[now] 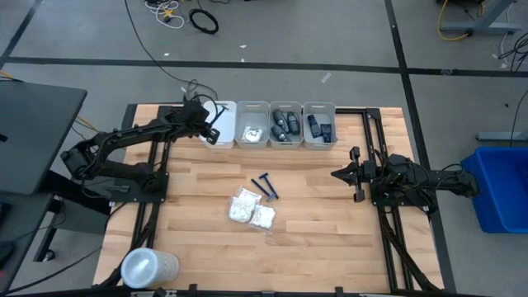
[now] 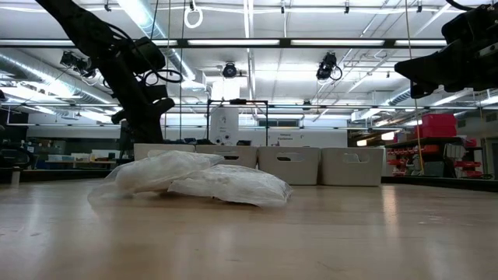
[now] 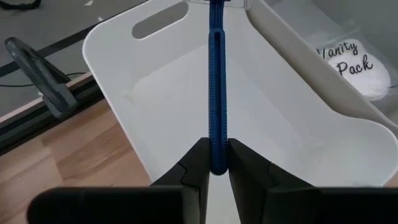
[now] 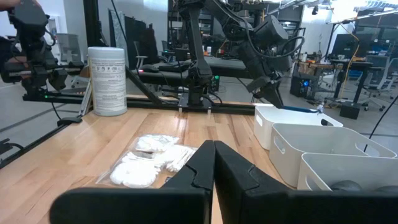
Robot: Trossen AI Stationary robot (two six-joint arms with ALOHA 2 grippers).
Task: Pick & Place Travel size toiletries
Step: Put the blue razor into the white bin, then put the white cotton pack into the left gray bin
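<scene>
My left gripper hangs over the leftmost white bin at the table's far edge and is shut on a dark blue razor. In the high view this gripper sits at that bin. Two more blue razors lie flat on the table's middle, with white crinkly packets just nearer. The second bin holds a white packet; the third and fourth hold small dark containers. My right gripper is shut on nothing and waits at the table's right. My left gripper pinches the razor's handle at its rear end between its two fingertips. The handle sticks out at an angle to the fingers, nearly level. The razor is lifted clear over the bin's floor; its head reaches the picture's edge and is cut off.
Four white bins stand in a row along the far edge. A large white lidded tub stands at the near left corner. The packets lie piled in the middle. Bare wood lies between the packets and my right arm.
</scene>
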